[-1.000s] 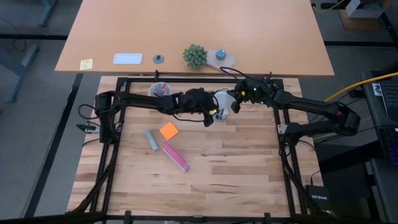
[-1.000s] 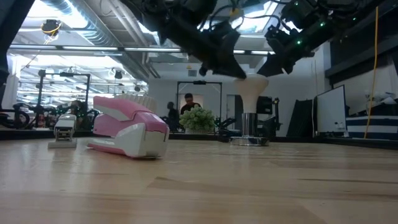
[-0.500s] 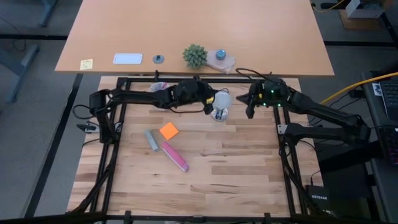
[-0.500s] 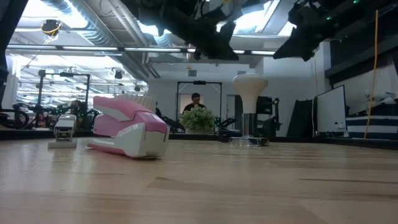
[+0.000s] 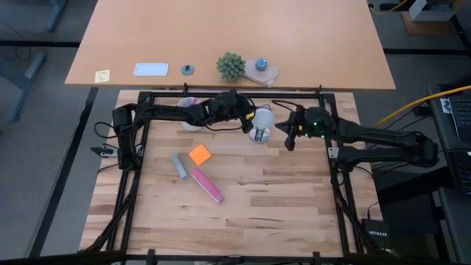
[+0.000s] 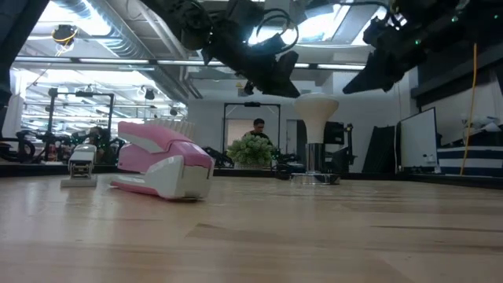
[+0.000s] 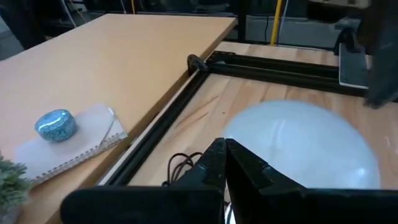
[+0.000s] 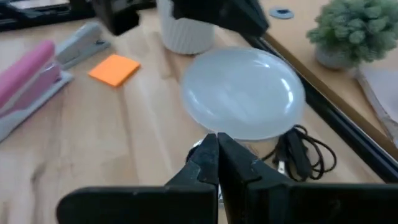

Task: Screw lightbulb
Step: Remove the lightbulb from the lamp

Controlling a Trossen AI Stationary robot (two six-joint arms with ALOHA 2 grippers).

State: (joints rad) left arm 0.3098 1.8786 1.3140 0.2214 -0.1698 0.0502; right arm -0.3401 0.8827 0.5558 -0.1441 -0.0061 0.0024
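Near the tabletop's far edge, the lightbulb [image 5: 261, 118] stands upright in its socket [image 6: 314, 176], axis vertical. Left gripper [image 5: 246, 122], clenched and empty, hangs just beside it; right gripper [image 5: 287, 140], clenched too, sits farther off.

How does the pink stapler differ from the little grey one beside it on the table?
The pink stapler is clearly longer and bulkier than the grey stapler. The pink one is bright pink with a white front end, as the low view shows; the grey one is dull metallic grey. The pink one lies nearer the table's middle, the grey one toward the left side. Both lie flat on the wooden table, untouched, slanted much the same way.
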